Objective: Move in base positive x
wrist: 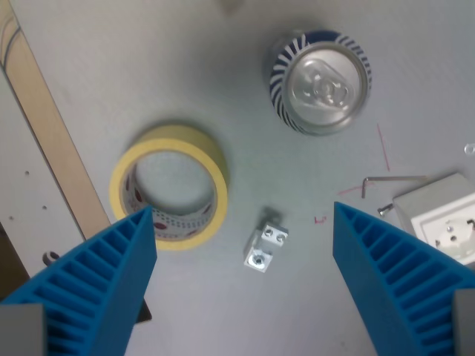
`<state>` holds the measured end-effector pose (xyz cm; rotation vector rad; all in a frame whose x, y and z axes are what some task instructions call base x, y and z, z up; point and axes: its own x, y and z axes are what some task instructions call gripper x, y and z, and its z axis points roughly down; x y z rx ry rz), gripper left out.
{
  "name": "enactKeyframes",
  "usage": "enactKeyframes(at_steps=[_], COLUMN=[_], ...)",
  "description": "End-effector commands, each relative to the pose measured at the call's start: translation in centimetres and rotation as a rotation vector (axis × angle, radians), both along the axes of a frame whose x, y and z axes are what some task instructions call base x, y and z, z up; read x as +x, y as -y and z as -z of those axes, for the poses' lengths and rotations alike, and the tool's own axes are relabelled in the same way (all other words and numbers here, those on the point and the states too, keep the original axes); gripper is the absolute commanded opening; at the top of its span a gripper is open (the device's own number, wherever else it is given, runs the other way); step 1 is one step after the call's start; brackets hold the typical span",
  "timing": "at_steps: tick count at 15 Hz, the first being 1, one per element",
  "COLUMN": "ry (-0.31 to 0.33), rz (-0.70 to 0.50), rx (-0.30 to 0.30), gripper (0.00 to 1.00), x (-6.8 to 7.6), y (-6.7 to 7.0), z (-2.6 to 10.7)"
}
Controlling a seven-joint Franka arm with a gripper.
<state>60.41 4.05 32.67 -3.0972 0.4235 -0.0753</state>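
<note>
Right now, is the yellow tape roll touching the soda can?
Apart. The wrist view shows bare grey table between the tape roll and the can.

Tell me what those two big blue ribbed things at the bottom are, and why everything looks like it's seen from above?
Those blue things are the two fingers of a robot arm's gripper, a kind of hand. The camera sits on the robot's wrist and looks straight down past the fingers, so you see the grey table from above.

The fingers stand wide apart and hold nothing. On the table lie a roll of yellow tape, a drinks can standing upright so you see its silver top, and a small metal block with screws. At the wrist view's right are an L-shaped hex key and a white socket box. A wooden strip runs along the wrist view's left.
</note>
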Motion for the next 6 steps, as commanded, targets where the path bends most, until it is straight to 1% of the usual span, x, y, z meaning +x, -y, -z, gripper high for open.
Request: enactKeyframes(at_steps=[1,6], ry=[-0.056,-0.056], rz=[0.018,0.018], rx=[-0.011,-0.011], gripper=[1.0,1.0], x=[1.9,4.7], y=[-0.6,-1.1], z=[-0.3,0.0])
